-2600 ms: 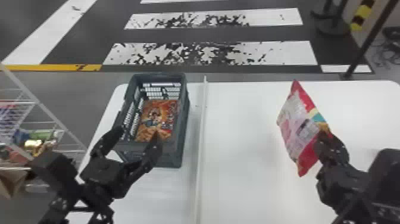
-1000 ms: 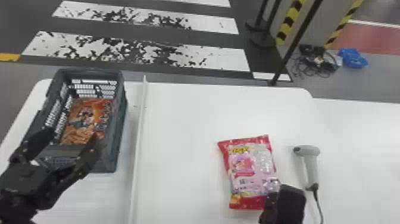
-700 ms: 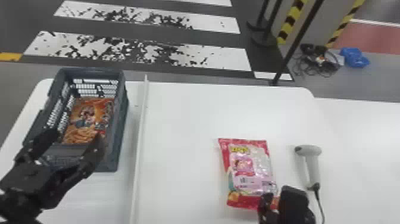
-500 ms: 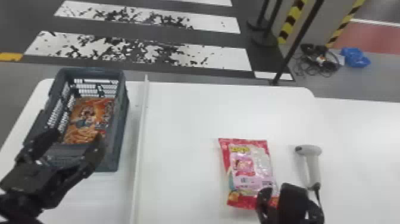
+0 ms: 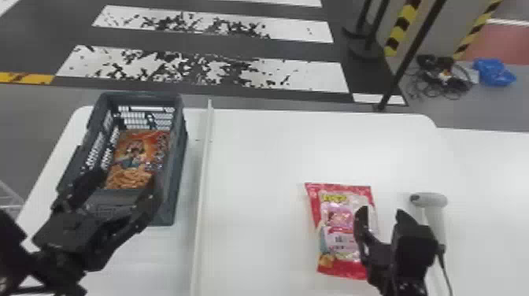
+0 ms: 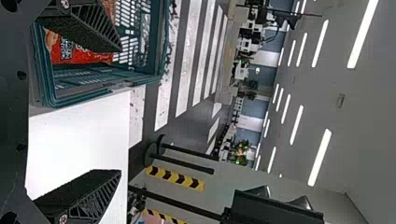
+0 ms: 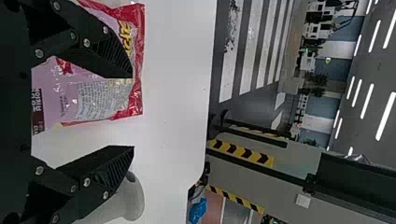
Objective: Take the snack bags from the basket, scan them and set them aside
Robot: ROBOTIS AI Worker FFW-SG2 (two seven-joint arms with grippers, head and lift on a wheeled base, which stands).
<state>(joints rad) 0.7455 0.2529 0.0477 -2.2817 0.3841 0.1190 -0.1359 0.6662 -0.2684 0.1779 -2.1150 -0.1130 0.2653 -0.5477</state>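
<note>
In the head view my left gripper [image 5: 128, 179] stands open at the near edge of the dark basket [image 5: 179, 165], where an orange snack bag [image 5: 137, 153] lies. The left wrist view has the open left gripper [image 6: 120, 112] beside the basket [image 6: 100, 91] and its bag [image 6: 77, 55]. Over the right edge of a red and pink snack bag [image 5: 338, 232], flat on the table, is my open right gripper [image 5: 381, 214]. A grey scanner [image 5: 435, 220] lies to its right. In the right wrist view, the right gripper [image 7: 133, 112] has the bag [image 7: 100, 100] and scanner [image 7: 128, 200] beyond its parted fingers.
A thin white divider [image 5: 202, 189] runs along the white table [image 5: 267, 157] between basket and red bag. The scanner's cable [image 5: 444, 271] trails toward the near edge. Past the far edge stand dark posts [image 5: 409, 55] on the floor.
The head view has swung right. The red bag, earlier upright at my right gripper, now lies flat on the table. The right gripper has let it go, and its fingers have come into view, parted.
</note>
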